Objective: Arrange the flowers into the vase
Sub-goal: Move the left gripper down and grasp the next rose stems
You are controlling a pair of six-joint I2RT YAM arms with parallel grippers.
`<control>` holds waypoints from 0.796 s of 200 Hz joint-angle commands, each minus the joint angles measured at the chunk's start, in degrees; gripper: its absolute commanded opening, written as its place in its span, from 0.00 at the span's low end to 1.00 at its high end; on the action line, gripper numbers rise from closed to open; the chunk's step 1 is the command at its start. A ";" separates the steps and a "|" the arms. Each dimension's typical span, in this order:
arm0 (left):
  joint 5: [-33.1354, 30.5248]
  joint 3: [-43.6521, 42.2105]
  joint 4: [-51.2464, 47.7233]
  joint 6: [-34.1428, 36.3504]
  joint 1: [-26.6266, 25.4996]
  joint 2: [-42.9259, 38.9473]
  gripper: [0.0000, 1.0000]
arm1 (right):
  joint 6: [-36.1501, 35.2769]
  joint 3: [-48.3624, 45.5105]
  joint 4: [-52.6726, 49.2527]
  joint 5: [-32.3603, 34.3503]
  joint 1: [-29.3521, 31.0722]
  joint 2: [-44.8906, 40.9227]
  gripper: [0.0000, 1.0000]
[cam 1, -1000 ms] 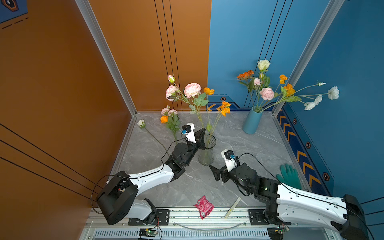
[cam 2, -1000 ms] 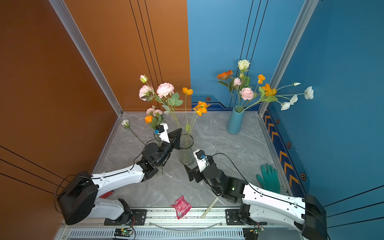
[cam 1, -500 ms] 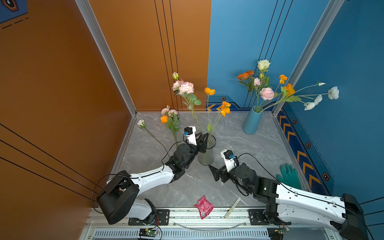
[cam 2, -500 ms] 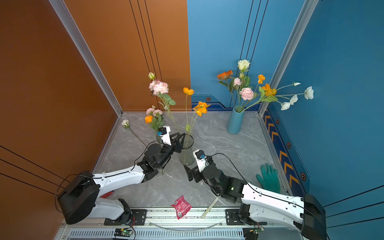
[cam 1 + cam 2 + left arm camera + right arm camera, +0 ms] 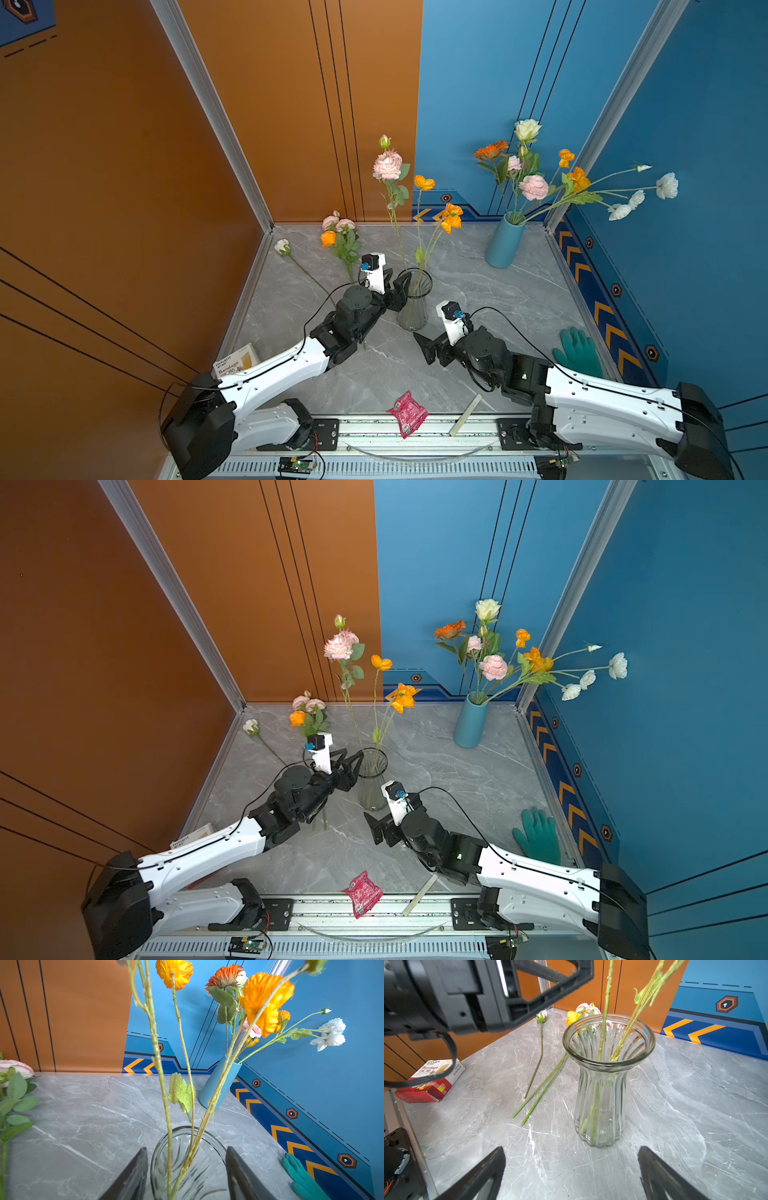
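Our left gripper (image 5: 397, 280), jaws apart and empty, sits at the glass vase (image 5: 413, 309) rim. Loose flowers (image 5: 340, 243) lie on the worktop (image 5: 498, 291) just left of it, stems running down-frame under that arm; the wide-apart right gripper (image 5: 426, 351) is farther.

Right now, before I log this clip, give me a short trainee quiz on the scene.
1. True or false: the left pincer is shut on the glass vase.
2. The right pincer is: A open and empty; B shut and empty; C clamped on the glass vase.
3. Fill in: the loose flowers lie on the ____.
Key: 1 false, its jaws stand open; 2 A; 3 table.
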 commanded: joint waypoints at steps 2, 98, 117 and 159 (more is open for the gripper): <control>-5.23 2.37 -13.37 1.57 0.30 -4.78 0.58 | -1.04 0.77 1.41 0.70 1.56 0.13 1.00; 25.06 9.96 -38.13 -13.34 27.80 14.98 0.40 | -2.69 5.81 4.64 2.21 8.70 10.82 1.00; 23.75 10.64 -34.12 -14.64 27.80 19.67 0.35 | -2.39 6.61 5.26 1.96 9.62 12.75 1.00; 20.48 13.86 -32.24 -15.86 28.23 28.21 0.31 | -2.33 7.19 5.28 1.59 10.34 14.52 1.00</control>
